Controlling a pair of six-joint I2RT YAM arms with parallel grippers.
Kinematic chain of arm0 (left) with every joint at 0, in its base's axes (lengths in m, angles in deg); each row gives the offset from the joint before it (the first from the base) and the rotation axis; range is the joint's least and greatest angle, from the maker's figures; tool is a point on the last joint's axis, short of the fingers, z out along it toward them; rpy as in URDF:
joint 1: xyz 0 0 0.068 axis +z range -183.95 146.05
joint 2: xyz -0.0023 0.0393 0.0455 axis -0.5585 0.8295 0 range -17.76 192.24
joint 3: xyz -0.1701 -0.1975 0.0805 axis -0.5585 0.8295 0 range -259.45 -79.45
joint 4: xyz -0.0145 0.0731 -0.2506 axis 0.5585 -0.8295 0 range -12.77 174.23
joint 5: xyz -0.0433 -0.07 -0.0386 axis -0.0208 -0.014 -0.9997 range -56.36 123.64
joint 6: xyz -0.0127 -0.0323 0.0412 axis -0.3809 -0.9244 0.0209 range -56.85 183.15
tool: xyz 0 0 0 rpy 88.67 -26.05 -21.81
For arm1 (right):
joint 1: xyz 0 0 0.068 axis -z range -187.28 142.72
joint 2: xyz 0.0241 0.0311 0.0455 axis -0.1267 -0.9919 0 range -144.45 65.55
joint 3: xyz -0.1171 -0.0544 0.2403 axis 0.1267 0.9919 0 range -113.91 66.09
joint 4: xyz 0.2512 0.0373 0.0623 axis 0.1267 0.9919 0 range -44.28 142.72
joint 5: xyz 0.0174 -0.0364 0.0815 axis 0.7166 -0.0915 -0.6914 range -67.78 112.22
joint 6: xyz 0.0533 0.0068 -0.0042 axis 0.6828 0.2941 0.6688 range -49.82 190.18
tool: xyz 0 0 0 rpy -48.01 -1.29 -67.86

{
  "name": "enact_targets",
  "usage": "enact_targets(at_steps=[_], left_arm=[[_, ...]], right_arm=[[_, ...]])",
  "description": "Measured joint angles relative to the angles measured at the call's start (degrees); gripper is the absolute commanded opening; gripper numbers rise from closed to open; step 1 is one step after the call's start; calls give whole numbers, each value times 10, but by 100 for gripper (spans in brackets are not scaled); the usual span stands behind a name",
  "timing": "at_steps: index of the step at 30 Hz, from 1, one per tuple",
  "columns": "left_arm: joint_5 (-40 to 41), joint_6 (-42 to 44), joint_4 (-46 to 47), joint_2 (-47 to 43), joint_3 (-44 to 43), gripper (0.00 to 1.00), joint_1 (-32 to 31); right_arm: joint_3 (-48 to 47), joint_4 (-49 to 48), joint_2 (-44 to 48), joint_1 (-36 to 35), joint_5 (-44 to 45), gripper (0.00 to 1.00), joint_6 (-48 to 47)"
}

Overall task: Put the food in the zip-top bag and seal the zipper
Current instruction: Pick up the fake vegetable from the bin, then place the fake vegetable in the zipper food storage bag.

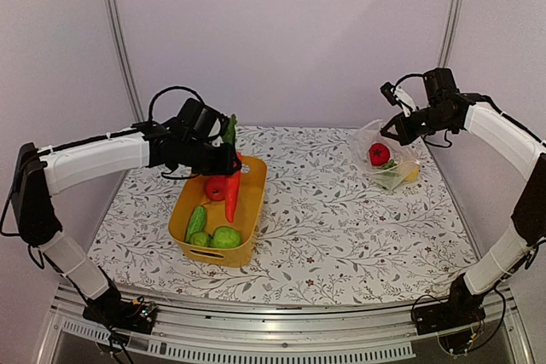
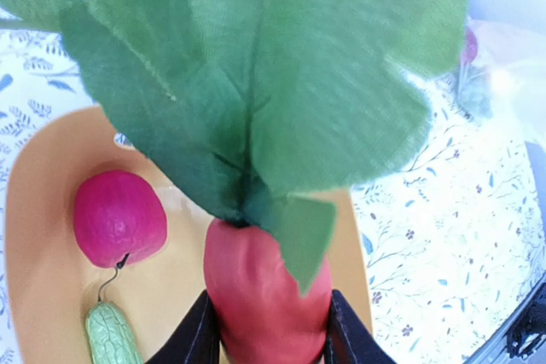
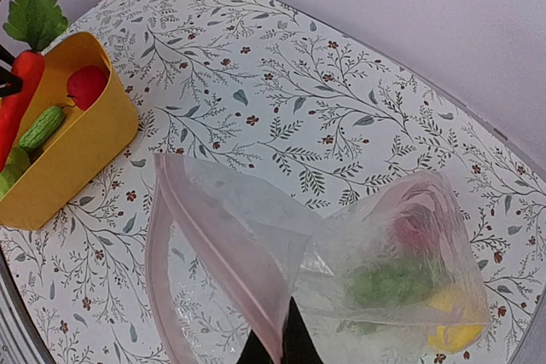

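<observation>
Claw [image 2: 271,338] clamps carrot [image 2: 256,283] above basket [image 2: 34,236] holding apple [image 2: 118,217].

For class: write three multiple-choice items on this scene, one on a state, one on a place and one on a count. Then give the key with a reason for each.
1. The zip-top bag has its mouth: A) pressed shut B) open, one edge pinched by the right arm's fingers C) knotted
2. The carrot is: A) in the left arm's fingers, over the yellow basket B) inside the bag C) lying flat in the basket
3. Red fruits in the basket: A) three B) none C) one
Key: 1 B, the right wrist view shows the mouth gaping; 2 A, the fingers clamp it over the basket; 3 C, only one red apple lies there.
</observation>
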Motion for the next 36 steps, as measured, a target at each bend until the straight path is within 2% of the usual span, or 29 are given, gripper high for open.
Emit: enact_targets(at_steps=[7,16,25,36], left_arm=[[20,8,115,-87,45,13,-34],[30,34,319,-82,46,12,-120],[36,99,567,21,15,11,-217],[112,178,799,143,-30,9,-250]], right_arm=[[-1,9,0,-1,-3,0,3],[-19,30,0,-15,-3,0,3],[-37,47,0,-41,0,0,3],[-73,76,0,-58,-11,0,5]])
